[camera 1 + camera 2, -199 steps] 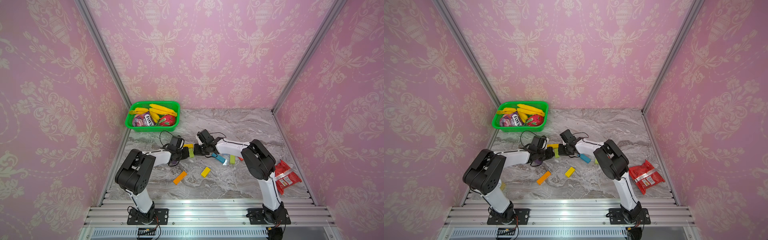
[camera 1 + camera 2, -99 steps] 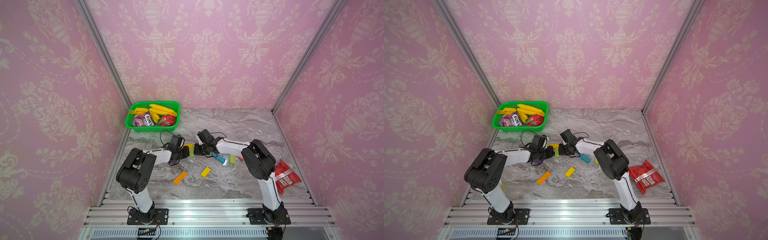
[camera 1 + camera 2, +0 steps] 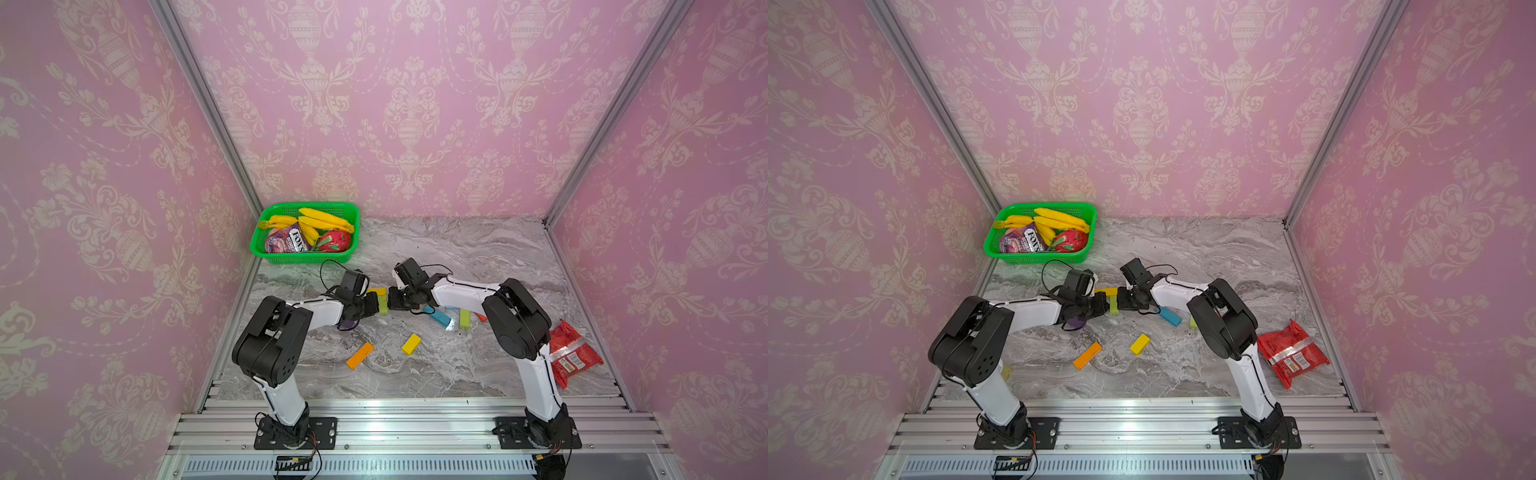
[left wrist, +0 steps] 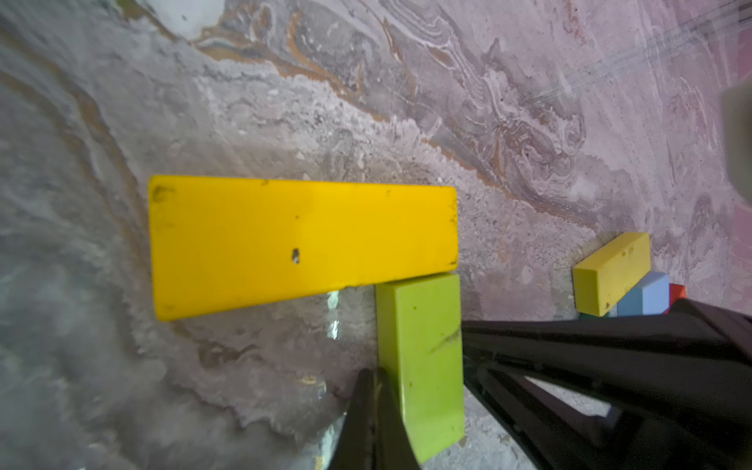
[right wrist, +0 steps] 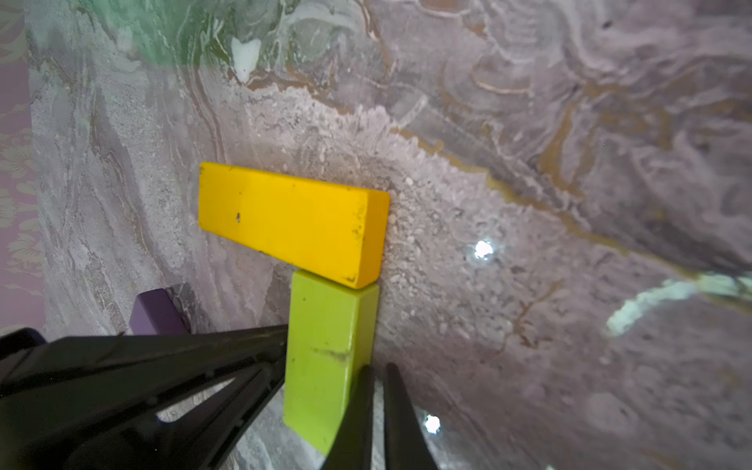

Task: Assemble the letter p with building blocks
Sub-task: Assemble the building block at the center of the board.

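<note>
Yellow and lime are the two that matter for us: a long flat yellow block (image 4: 303,244) lies on the marble table (image 4: 529,122). A lime block (image 4: 423,358) butts one short end against the yellow block's long side, right at its end, so we get a square corner. Both are plain matte slabs with crisp edges and a few dark scuffs.

In both top views the yellow one's long axis runs side to side, and the lime one points toward the arm bases.

We see the left gripper (image 4: 374,378) clenched and empty, tips against one long side of the lime block. The right gripper (image 5: 376,374) is clenched too, against the opposite side.

Lying loose nearby are a purple block (image 5: 156,311), an orange block (image 3: 360,355), a short yellow block (image 3: 411,344) and a teal block (image 3: 440,318).
</note>
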`<state>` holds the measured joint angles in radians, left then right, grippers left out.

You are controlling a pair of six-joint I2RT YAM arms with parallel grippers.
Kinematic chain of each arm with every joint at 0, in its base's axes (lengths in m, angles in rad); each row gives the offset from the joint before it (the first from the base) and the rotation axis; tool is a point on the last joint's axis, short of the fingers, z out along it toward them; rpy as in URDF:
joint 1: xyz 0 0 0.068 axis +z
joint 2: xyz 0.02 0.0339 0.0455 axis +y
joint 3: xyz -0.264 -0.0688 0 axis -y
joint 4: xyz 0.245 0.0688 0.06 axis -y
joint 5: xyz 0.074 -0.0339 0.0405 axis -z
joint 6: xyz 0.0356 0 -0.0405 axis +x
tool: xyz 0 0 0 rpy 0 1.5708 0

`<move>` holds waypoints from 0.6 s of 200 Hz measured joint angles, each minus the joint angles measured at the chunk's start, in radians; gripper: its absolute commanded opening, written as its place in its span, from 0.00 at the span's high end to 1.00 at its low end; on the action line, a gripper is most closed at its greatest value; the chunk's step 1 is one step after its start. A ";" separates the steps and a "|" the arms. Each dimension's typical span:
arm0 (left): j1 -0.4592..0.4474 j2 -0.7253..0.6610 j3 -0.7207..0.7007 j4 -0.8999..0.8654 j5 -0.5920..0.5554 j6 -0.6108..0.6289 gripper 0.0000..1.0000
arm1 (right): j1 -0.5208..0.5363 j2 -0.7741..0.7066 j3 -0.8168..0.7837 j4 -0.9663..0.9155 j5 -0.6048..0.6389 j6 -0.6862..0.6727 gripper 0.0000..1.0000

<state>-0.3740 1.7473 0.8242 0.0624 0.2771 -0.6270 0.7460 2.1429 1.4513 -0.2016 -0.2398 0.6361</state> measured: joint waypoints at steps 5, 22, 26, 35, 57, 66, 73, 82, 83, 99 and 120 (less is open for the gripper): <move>0.000 0.000 0.000 0.000 -0.001 0.000 1.00 | 0.000 0.000 0.000 0.000 0.000 0.000 0.89; 0.001 0.000 0.000 0.000 -0.002 0.000 1.00 | 0.000 0.000 0.000 0.000 0.000 0.000 0.88; 0.003 0.000 0.000 0.000 -0.002 0.000 1.00 | 0.000 0.000 0.000 0.000 0.000 0.000 0.88; 0.005 0.000 0.000 0.000 -0.002 0.000 1.00 | 0.000 0.000 0.000 0.000 0.000 0.000 0.88; 0.006 0.000 0.003 -0.004 -0.002 0.000 1.00 | 0.000 0.000 0.000 0.000 0.000 0.000 0.88; 0.007 0.000 0.005 -0.008 -0.002 0.000 1.00 | 0.000 0.000 0.000 0.000 0.000 0.000 0.87; 0.008 0.000 0.005 -0.009 -0.002 0.000 1.00 | 0.000 0.000 0.000 0.000 0.000 0.000 0.87; 0.011 0.000 0.006 -0.011 -0.002 0.000 1.00 | 0.000 0.000 0.000 0.000 0.000 0.000 0.87; 0.011 0.000 0.006 -0.011 -0.002 0.000 1.00 | 0.000 0.000 0.000 0.000 0.000 0.000 0.87; 0.014 -0.008 0.005 -0.024 -0.019 0.001 1.00 | 0.000 0.000 0.000 0.001 0.001 0.000 0.86; 0.023 -0.052 -0.005 -0.051 -0.051 0.002 1.00 | 0.000 -0.003 -0.003 0.003 0.008 0.000 0.85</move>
<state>-0.3515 1.6955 0.8188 0.0113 0.2256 -0.6250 0.7460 2.1395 1.4479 -0.1986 -0.2314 0.6361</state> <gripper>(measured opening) 0.048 0.137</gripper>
